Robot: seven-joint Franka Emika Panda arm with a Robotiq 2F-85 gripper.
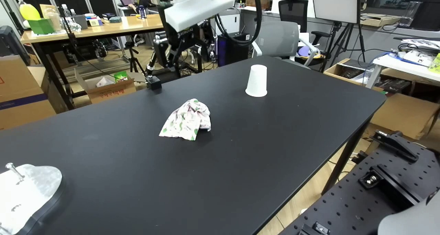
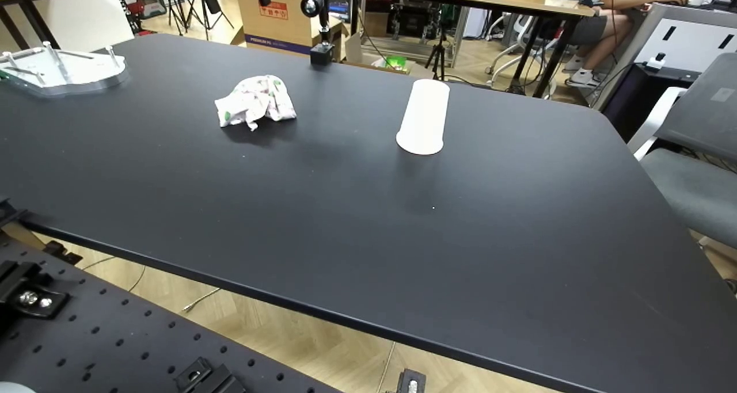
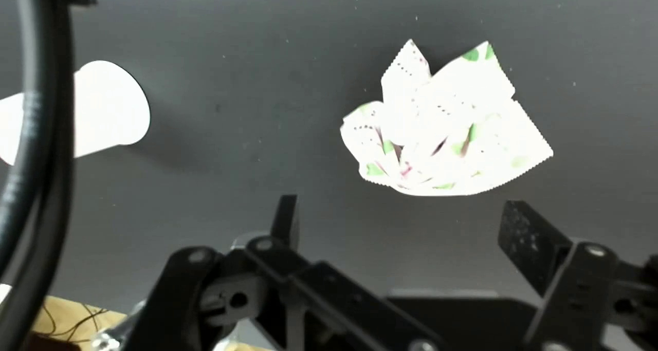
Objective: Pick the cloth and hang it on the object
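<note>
A crumpled white cloth with green and pink print point(image 1: 187, 119) lies on the black table. It also shows in an exterior view point(image 2: 257, 100) and in the wrist view point(image 3: 447, 130). My gripper point(image 3: 401, 207) is open, with nothing between its fingers. In the wrist view the cloth lies just beyond the fingertips, apart from them. In an exterior view the gripper point(image 1: 170, 61) hangs above the table's far edge. A white cup point(image 1: 257, 81) stands upside down on the table. It shows in an exterior view point(image 2: 425, 117) and the wrist view point(image 3: 110, 107).
A pale plate with upright metal pegs point(image 1: 37, 183) sits at one end of the table, also in an exterior view point(image 2: 60, 71). A small black clamp base point(image 1: 153, 83) stands at the table edge. A black cable point(image 3: 43, 109) crosses the wrist view's left side.
</note>
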